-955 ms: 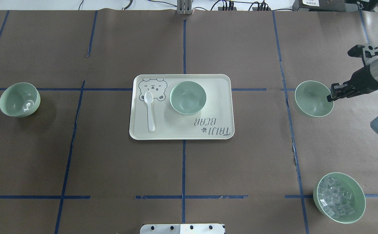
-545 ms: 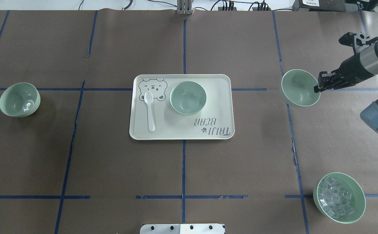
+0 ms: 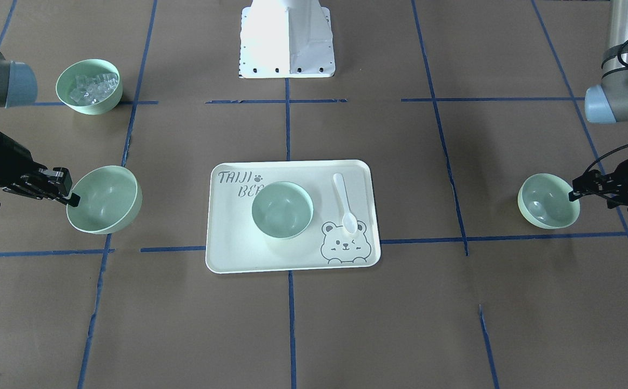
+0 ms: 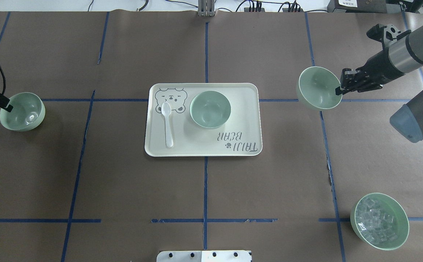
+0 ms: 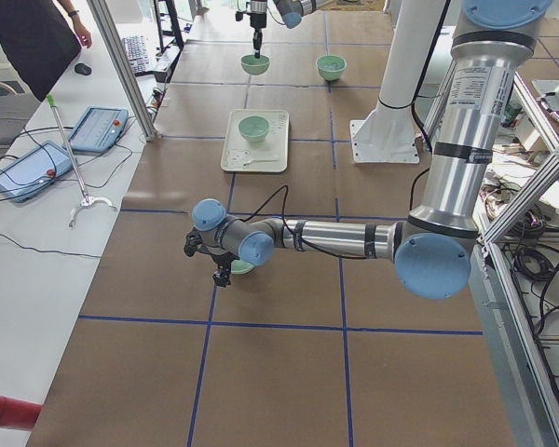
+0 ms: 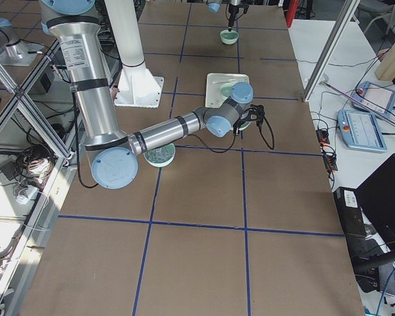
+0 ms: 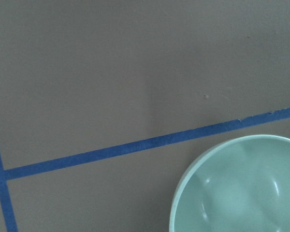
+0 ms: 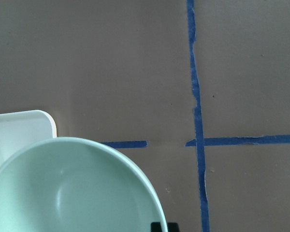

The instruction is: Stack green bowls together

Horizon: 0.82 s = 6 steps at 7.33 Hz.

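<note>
Three pale green bowls show. One bowl [image 4: 210, 109] sits on the cream tray [image 4: 248, 91], also in the front view [image 3: 282, 209]. My right gripper [image 4: 339, 90] is shut on the rim of a second bowl [image 4: 317, 89] and holds it off the table, right of the tray; the front view shows this gripper [image 3: 71, 199] and bowl [image 3: 106, 200]. The third bowl [image 4: 24, 112] stands on the table at the far left. My left gripper [image 4: 8, 107] is at its outer rim and looks open; the bowl shows in the left wrist view [image 7: 241, 188] without fingers.
A white spoon [image 4: 167, 123] lies on the tray's left part. A brighter green bowl of clear cubes [image 4: 379, 221] stands near the front right. Blue tape lines cross the brown table cover. The robot's base plate [image 4: 204, 255] is at the near edge.
My right gripper has lifted its bowl and carried it left and farther from the robot, toward the tray. My left gripper has come in from the left edge to the left bowl's rim.
</note>
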{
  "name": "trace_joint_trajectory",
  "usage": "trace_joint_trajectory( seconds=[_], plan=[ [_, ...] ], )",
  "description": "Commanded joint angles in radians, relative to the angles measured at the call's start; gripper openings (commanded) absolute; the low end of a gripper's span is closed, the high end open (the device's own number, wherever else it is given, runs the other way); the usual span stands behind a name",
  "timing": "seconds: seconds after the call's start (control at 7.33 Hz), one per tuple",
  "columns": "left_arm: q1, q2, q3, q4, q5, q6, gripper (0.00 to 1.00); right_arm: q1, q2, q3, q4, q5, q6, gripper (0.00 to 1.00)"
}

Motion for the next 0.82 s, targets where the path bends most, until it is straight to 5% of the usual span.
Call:
trace_joint_trajectory(
  seconds=[0.0, 0.14, 0.68],
  plan=[
    [0.037, -0.003, 0.008, 0.005, 0.001, 0.0, 0.57, -0.017, 0.045, 0.001, -0.001, 0.0, 0.058, 0.0],
    [0.037, -0.004, 0.008, 0.006, 0.001, 0.001, 0.06, -0.023, 0.068, 0.001, -0.001, -0.001, 0.093, 0.0],
    [0.02, -0.039, -0.021, 0.012, 0.0, -0.003, 0.0, -0.058, 0.1, 0.001, -0.001, -0.013, 0.149, 0.0]
  ],
)
